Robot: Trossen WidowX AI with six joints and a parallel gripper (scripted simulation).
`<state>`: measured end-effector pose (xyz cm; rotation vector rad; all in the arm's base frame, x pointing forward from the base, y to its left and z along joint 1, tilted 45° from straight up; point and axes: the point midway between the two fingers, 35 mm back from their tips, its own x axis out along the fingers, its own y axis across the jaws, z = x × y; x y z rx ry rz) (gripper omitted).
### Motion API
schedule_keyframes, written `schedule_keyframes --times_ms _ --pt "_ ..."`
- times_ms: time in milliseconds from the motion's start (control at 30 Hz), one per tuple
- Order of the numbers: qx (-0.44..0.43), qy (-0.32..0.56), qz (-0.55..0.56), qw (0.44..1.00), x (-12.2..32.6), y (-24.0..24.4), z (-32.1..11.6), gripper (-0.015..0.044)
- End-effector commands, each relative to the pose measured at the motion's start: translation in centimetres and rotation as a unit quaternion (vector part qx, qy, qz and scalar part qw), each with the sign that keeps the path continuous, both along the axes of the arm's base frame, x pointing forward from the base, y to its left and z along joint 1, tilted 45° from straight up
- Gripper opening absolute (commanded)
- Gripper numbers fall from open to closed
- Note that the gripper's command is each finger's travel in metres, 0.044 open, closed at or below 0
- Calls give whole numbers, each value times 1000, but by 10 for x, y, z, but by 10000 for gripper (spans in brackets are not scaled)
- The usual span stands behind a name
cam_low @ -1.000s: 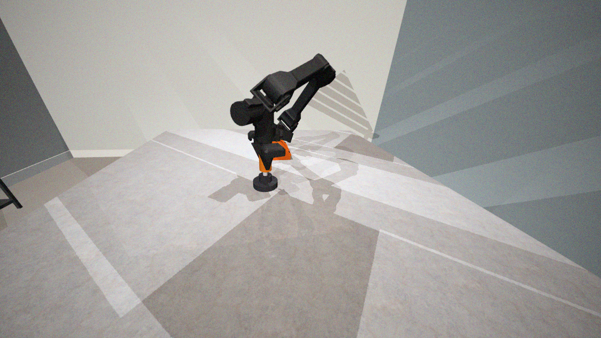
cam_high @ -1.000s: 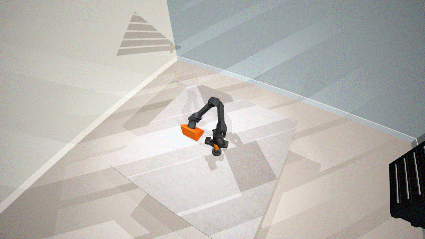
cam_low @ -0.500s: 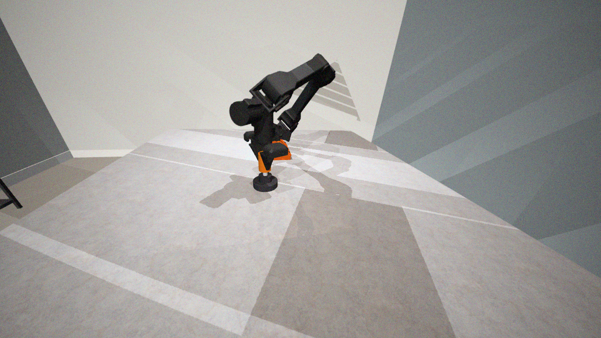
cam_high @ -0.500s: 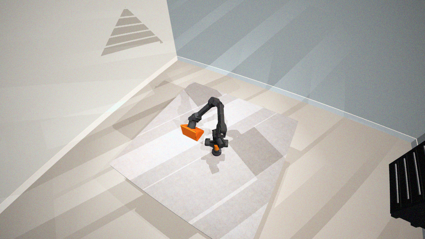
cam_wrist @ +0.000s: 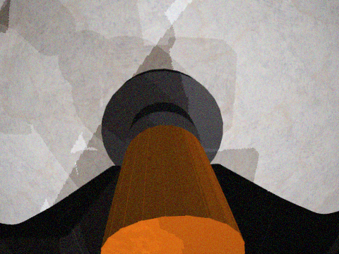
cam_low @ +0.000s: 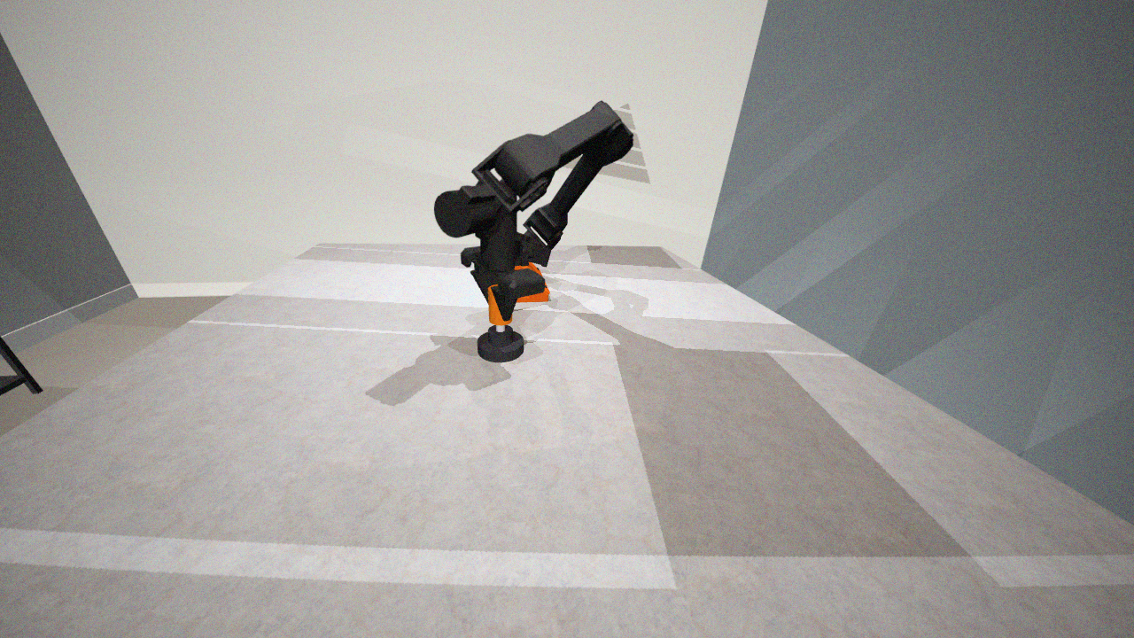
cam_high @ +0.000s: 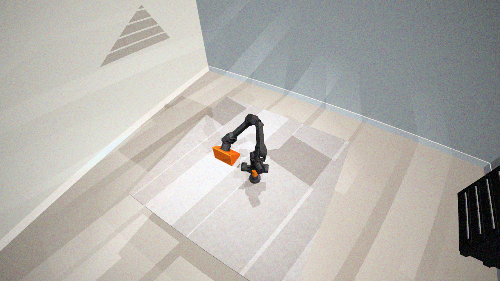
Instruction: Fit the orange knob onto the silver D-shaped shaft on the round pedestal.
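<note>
The orange knob (cam_high: 254,173) (cam_low: 497,306) (cam_wrist: 167,173) is upright, directly above the round dark pedestal (cam_high: 254,180) (cam_low: 500,348) (cam_wrist: 120,106). A short piece of the silver shaft (cam_low: 499,328) shows between the knob's bottom and the pedestal in the exterior view, so the knob is not down on the pedestal. My gripper (cam_low: 502,301) (cam_wrist: 166,174) is shut on the knob, with one dark finger on each side of it in the wrist view. The knob's hole, its flat side and the shaft's flat side are hidden.
An orange wedge-shaped base (cam_high: 225,156) (cam_low: 532,283) carries the arm, behind the pedestal in the exterior view. A black slatted object (cam_high: 480,216) stands at the far right of the top view. Shadows of the arm fall around the pedestal.
</note>
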<state>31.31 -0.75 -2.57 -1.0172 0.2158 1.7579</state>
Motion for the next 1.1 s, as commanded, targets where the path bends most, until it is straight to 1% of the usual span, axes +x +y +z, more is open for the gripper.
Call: schedule_keyframes --times_ms 0,1067 --pt "1 -3 0 1000 2 0 1 0" --pt "1 -3 0 1000 0 2 -2 0"
